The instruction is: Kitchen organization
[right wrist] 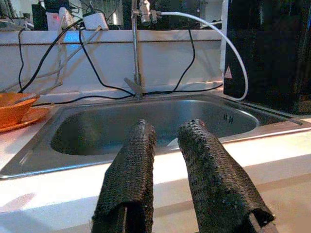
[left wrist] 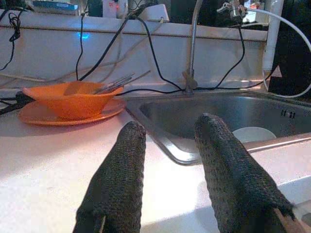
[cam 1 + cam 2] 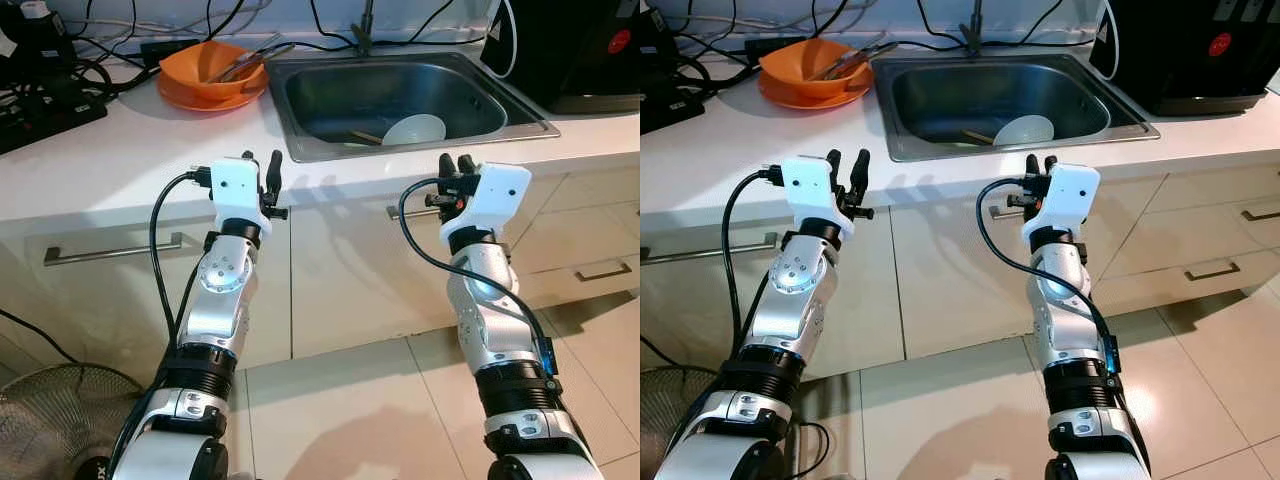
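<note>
Two arms of silver, rounded metal segments, each ringed by black ribbed collars near the lower joint. Each wrist ends in a boxy white plastic housing, and a black cable loops from it down along the forearm. The left gripper (image 3: 269, 172) and right gripper (image 3: 456, 166) each carry two long black fingers (image 2: 119, 179) — coarse, knurled texture, rounded tips.

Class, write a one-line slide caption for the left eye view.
Both grippers raised before a sink holding a white bowl.

White bowl (image 3: 415, 129) lies tilted in steel sink (image 3: 300, 95).
</note>
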Motion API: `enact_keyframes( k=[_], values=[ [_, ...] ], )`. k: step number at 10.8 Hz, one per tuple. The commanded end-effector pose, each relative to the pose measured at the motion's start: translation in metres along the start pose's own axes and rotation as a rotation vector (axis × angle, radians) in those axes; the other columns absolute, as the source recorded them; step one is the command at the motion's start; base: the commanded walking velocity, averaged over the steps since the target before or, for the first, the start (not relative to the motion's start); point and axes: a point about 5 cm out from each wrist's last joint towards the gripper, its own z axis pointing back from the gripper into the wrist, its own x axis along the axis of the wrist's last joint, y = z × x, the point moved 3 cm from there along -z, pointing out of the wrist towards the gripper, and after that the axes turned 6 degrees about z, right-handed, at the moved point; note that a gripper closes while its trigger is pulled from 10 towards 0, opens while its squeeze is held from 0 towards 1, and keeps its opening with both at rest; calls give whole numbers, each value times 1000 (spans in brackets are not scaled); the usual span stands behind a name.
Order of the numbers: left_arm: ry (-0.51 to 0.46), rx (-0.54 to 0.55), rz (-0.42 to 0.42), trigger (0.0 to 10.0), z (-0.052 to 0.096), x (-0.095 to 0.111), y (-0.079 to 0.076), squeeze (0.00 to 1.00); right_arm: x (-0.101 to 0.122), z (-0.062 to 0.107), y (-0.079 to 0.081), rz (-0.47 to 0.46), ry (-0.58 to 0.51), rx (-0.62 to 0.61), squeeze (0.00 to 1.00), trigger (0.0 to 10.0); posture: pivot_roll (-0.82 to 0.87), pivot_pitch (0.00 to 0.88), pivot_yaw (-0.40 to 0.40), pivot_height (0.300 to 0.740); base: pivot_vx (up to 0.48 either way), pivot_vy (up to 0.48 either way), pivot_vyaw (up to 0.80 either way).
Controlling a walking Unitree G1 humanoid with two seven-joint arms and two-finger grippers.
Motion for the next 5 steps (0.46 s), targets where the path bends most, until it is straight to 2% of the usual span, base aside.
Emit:
enact_keyframes(
  k=[1,3,4,5],
  values=[
    [6,-12,2,10000,-1,0,-2,0,3,-2,0,-10,-10,-6,0,10000,2,4,-31,740,0,0,0],
    [13,-8,3,10000,-2,0,0,0,2,-1,2,1,-13,-2,0,10000,5,5,-26,740,0,0,0],
    [16,-4,1,10000,-2,0,1,0,3,-2,3,3,-18,-1,0,10000,6,7,-23,740,0,0,725],
    [18,-1,-1,10000,-3,1,2,0,3,-2,3,1,-19,-1,0,10000,5,9,-21,740,244,0,744]
  ],
)
